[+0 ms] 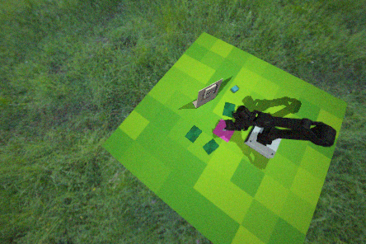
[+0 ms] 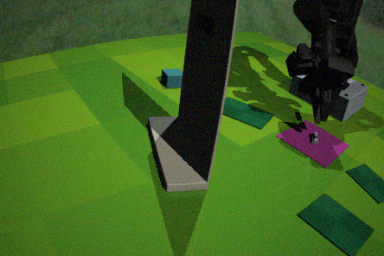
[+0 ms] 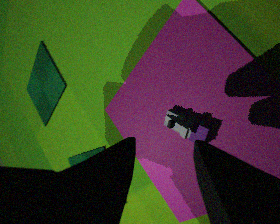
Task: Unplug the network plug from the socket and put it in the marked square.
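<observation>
The small plug (image 2: 314, 137) (image 3: 179, 126), pale grey with a purple end in the wrist view, lies on the magenta marked square (image 1: 224, 135) (image 2: 329, 153) (image 3: 157, 85), inside its edges. The top view does not show the plug clearly. My gripper (image 1: 227, 127) (image 2: 317, 120) (image 3: 164, 146) is open, with nothing between its fingers. Its tips hang above the square and the plug; the exterior view shows a gap between them and the plug. The upright panel (image 1: 202, 97) (image 2: 212, 54) stands away from the gripper, its socket (image 1: 210, 91) facing the arm's side.
A blue block (image 1: 234, 89) (image 2: 173, 78) lies near the panel. Flat dark green patches (image 1: 193, 133) (image 2: 335, 222) (image 3: 46, 85) lie around the square, one (image 1: 229, 109) (image 2: 248, 113) between it and the block. The grey arm base (image 1: 261, 147) (image 2: 352, 101) is behind the gripper.
</observation>
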